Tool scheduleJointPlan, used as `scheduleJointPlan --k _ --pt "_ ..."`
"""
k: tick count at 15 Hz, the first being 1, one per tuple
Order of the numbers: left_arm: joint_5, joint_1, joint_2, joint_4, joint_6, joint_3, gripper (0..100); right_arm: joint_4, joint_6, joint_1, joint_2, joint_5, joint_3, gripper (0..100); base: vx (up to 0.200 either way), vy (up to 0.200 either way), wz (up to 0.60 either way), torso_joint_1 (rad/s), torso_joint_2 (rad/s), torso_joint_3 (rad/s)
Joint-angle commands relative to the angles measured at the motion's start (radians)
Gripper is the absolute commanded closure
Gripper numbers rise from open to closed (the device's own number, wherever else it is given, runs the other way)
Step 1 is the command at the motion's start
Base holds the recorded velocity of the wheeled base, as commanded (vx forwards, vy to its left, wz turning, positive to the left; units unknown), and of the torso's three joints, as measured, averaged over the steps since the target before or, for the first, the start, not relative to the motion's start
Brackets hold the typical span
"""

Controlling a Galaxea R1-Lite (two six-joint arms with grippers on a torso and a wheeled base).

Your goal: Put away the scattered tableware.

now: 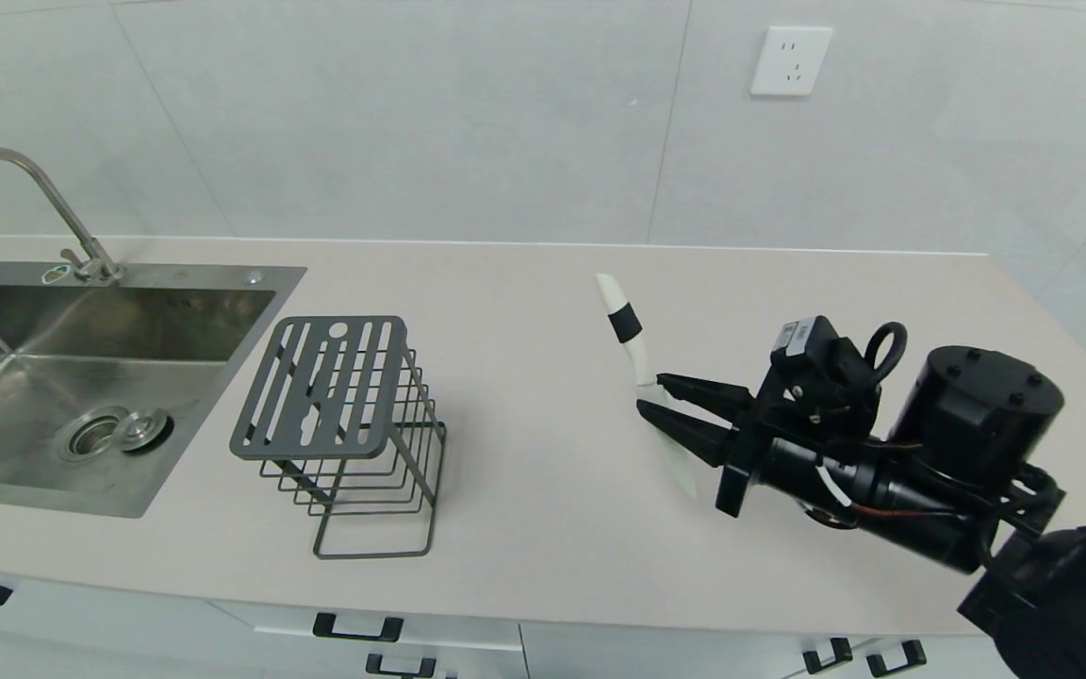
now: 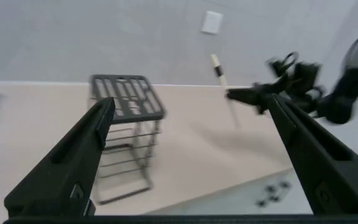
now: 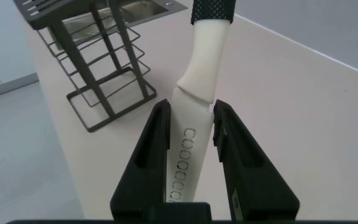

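Right claw (image 1: 651, 396) is clenched on the blade of the white knife (image 1: 635, 351) and appears to hold it clear of the desk (image 1: 543, 490), handle toward the wall. The knife is not yet in the slotted rack (image 1: 336, 401), which stands well apart to its left, so insertion remains. The right arm extends low over the desk. The left claw (image 2: 188, 106) is released.

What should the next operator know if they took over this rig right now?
Right gripper: shut on the white knife, pinching the blade just below the handle, above the counter.
Left gripper: open, holding nothing.
The slotted rack stands on the counter beside the sink, with no tableware in it.
Done: knife gripped.
Left: carry it to the rack and probably slot it in, blade down.
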Motion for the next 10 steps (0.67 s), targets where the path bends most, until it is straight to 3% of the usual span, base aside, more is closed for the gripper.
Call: scheduleJointPlan --k 1,2,4,5,6,7,8,10 --pt "-0.057 -0.08 0.185 -0.017 -0.03 -0.086 0 -0.001 0.001 0.013 -0.076 -0.003 0.036 100 0.0 0.0 0.0 0.0 0.0 0.0" --pt "-0.111 -0.117 0.237 -0.046 -0.016 -0.093 0 -0.001 0.001 0.013 -0.092 -0.006 0.051 100 0.0 0.0 0.0 0.0 0.0 0.0" --pt "-0.266 -0.195 0.358 -0.127 0.108 -0.08 0 -0.001 0.001 0.014 -0.141 -0.011 0.128 100 0.0 0.0 0.0 0.0 0.0 0.0" --pt "-0.321 -0.218 0.458 -0.135 0.222 -0.081 0 -0.001 0.0 0.022 -0.176 -0.012 0.171 100 0.0 0.0 0.0 0.0 0.0 0.0" --pt "-0.332 -0.219 0.506 -0.136 0.269 -0.084 0 -0.001 0.0 0.022 -0.185 -0.012 0.183 100 0.0 0.0 0.0 0.0 0.0 0.0" --pt "-0.336 -0.223 0.641 -0.138 0.396 -0.095 0 -0.001 0.0 0.022 -0.202 -0.012 0.212 100 0.0 0.0 0.0 0.0 0.0 0.0" --pt "-0.336 -0.227 0.702 -0.139 0.444 -0.109 0 -0.002 0.0 0.022 -0.207 -0.012 0.218 100 0.0 0.0 0.0 0.0 0.0 0.0" --pt "-0.333 -0.27 0.771 -0.138 0.461 -0.162 0 -0.002 -0.002 0.022 -0.208 -0.012 0.215 100 0.0 0.0 0.0 0.0 0.0 0.0"
